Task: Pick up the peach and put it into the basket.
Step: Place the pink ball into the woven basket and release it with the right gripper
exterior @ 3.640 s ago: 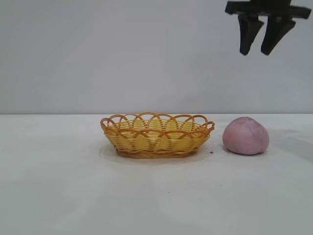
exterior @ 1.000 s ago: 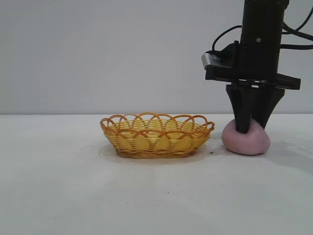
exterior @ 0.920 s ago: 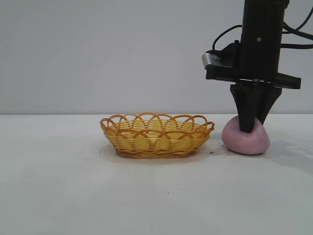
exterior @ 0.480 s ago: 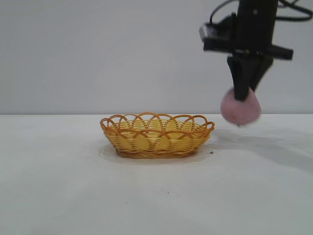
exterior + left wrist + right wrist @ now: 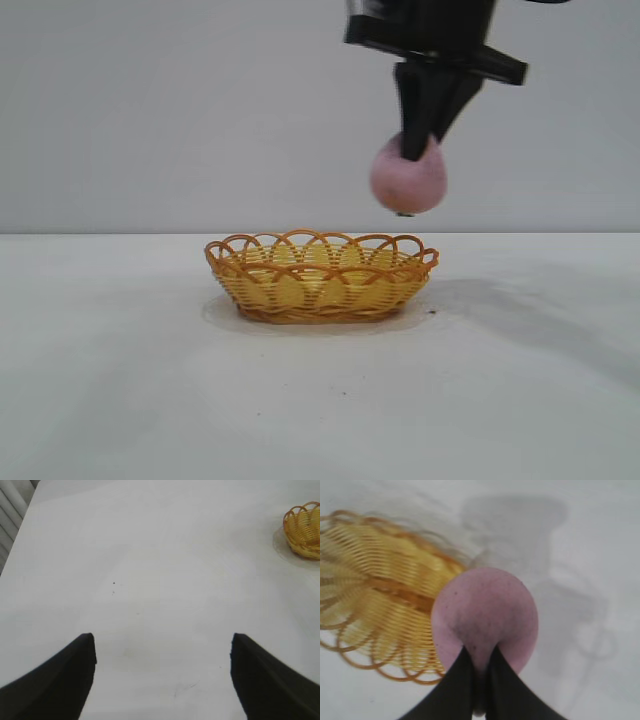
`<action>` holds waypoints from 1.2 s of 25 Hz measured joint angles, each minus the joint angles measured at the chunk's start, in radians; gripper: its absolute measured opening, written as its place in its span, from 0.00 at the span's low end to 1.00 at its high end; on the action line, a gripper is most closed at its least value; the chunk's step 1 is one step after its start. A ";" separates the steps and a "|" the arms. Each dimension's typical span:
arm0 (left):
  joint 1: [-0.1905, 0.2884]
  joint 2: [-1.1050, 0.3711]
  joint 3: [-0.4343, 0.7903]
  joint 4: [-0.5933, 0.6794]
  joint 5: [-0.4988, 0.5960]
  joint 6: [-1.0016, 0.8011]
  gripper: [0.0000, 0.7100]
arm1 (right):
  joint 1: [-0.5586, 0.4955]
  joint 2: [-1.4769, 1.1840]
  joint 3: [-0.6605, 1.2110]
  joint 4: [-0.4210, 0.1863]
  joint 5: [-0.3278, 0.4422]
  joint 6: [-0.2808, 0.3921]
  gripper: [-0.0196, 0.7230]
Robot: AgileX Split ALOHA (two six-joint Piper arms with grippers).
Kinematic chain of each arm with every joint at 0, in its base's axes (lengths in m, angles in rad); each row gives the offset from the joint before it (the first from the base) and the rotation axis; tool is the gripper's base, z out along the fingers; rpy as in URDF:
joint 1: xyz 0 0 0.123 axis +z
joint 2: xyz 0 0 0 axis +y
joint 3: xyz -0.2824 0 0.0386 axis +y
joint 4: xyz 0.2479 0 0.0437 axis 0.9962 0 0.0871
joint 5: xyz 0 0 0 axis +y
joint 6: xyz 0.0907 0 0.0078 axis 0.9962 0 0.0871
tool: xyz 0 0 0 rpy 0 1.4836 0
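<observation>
The right gripper [image 5: 421,148] is pinched tight on the top of the peach [image 5: 408,182], which hangs high over the woven basket's [image 5: 320,275] right rim, high enough to clear the loops. The left gripper [image 5: 162,672] waits spread, near the table's [image 5: 120,400] left side.

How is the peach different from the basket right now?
The peach is pink and smooth and round; the basket is yellow-orange and woven, with loops on its rim.
The peach is smaller; the basket is wider and shallow.
The peach hangs in the air, pinched at the top by the right gripper, above the basket's right end; the basket sits on the white table.
Nothing is touching the basket.
</observation>
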 joint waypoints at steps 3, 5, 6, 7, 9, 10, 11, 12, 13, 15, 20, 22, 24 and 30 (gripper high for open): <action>0.000 0.000 0.000 0.000 0.000 0.000 0.70 | 0.057 0.006 0.000 0.002 -0.004 0.000 0.03; 0.000 0.000 0.000 0.000 0.000 0.000 0.70 | 0.077 0.029 0.000 0.003 -0.013 0.000 0.03; 0.000 0.000 0.000 0.000 0.000 0.000 0.70 | 0.086 0.041 0.000 0.004 -0.025 0.000 0.03; 0.000 0.000 0.000 0.000 0.000 0.000 0.70 | 0.088 0.056 0.000 0.004 -0.038 0.000 0.03; 0.000 0.000 0.000 0.000 0.000 0.000 0.70 | 0.088 0.080 0.000 0.004 -0.057 0.000 0.03; 0.000 0.000 0.000 0.000 0.000 0.000 0.70 | 0.088 0.086 0.000 0.002 -0.065 0.000 0.03; 0.000 0.000 0.000 0.000 0.000 0.000 0.70 | 0.088 0.091 0.000 0.002 -0.069 0.000 0.03; 0.000 0.000 0.000 0.000 0.000 0.000 0.70 | 0.088 0.095 0.000 0.001 -0.069 0.000 0.03; 0.000 0.000 0.000 0.000 0.000 0.000 0.70 | 0.088 0.095 0.000 0.001 -0.071 0.000 0.11; 0.000 0.000 0.000 0.000 0.000 0.000 0.70 | 0.088 0.095 0.000 0.001 -0.073 0.000 0.20; 0.000 0.000 0.000 0.000 0.000 0.000 0.70 | 0.088 0.095 0.000 -0.002 -0.077 0.000 0.39; 0.000 0.000 0.000 0.000 0.000 0.000 0.70 | 0.088 0.095 0.000 -0.004 -0.069 0.000 0.39; 0.000 0.000 0.000 0.000 0.000 0.000 0.70 | 0.088 0.095 0.000 -0.014 -0.063 0.000 0.43; 0.000 0.000 0.000 0.000 0.000 0.000 0.70 | 0.053 0.095 0.000 -0.048 -0.061 0.002 0.43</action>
